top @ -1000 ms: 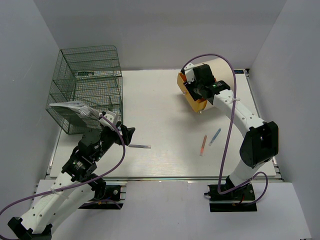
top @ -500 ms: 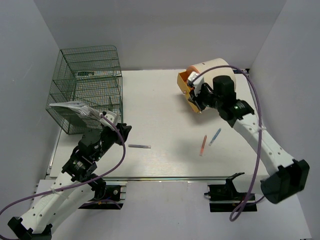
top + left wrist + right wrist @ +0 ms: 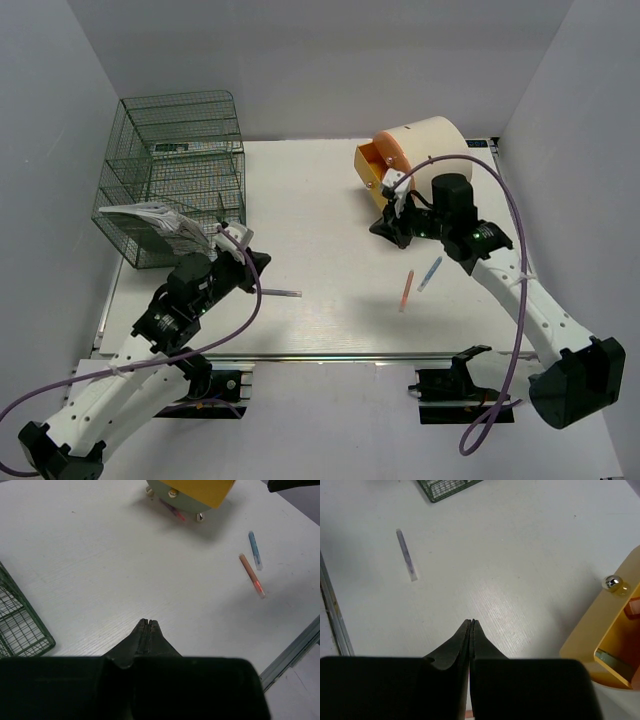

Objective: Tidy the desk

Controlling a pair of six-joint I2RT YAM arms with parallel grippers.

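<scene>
The desk is a white tabletop with rail edging. A grey-purple pen lies near its front left, and an orange pen and a blue pen lie side by side at the front right. My left gripper hovers just left of the grey-purple pen, shut and empty, its tips pressed together over bare desk. My right gripper hangs in front of the cream cylinder, shut on nothing. The right wrist view shows the grey-purple pen lying far ahead.
A green wire-mesh rack stands at the back left with folded papers on its lower tier. The cylinder's orange face has an open yellow drawer with a metal ball knob. A reddish pen lies under the cylinder. The desk rail runs along the front.
My right arm has drawn back from the cylinder's orange face toward the desk's middle and its jaws have shut. My left gripper's jaws have shut and it has shifted slightly forward.
</scene>
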